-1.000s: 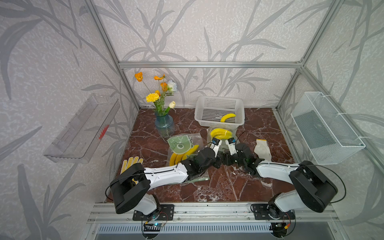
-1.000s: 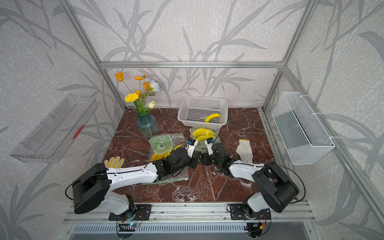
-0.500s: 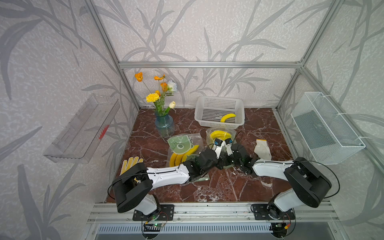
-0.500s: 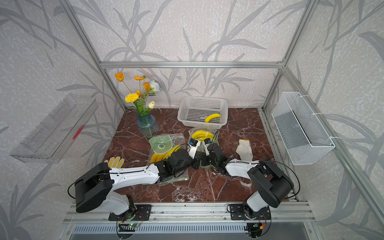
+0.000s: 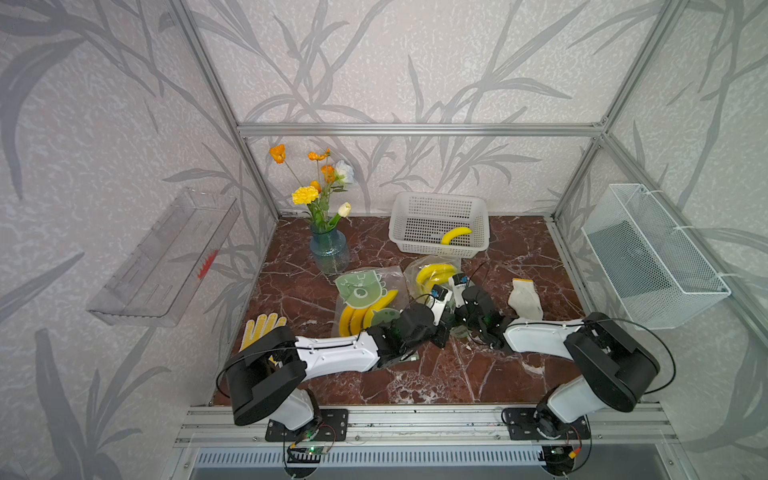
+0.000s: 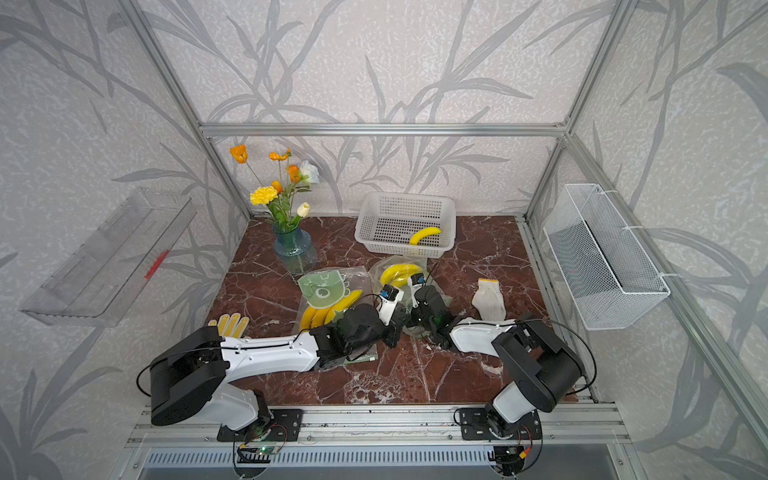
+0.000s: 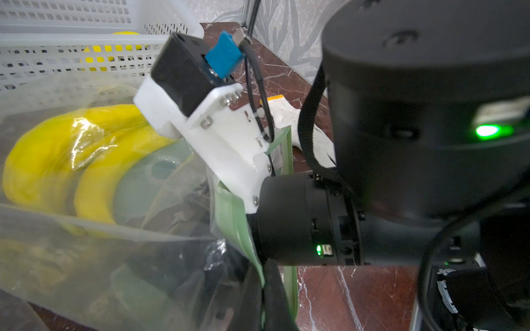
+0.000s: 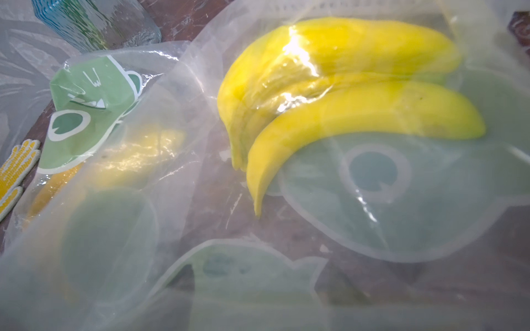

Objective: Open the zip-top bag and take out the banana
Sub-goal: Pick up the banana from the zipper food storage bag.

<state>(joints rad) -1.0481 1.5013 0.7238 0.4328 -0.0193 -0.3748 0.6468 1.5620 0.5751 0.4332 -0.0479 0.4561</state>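
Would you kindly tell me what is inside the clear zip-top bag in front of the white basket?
Yellow bananas show through the zip-top bag; the right arm and the bag's green print cover its near end, hiding anything else.

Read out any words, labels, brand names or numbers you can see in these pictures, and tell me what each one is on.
No text can be read anywhere.
Pale sticker on the black arm housing, left wrist view: blurred, unreadable.
Red mark on the clear wall tray: too small to tell whether it is writing.
Zip-top bag: green cartoon faces only, no words.
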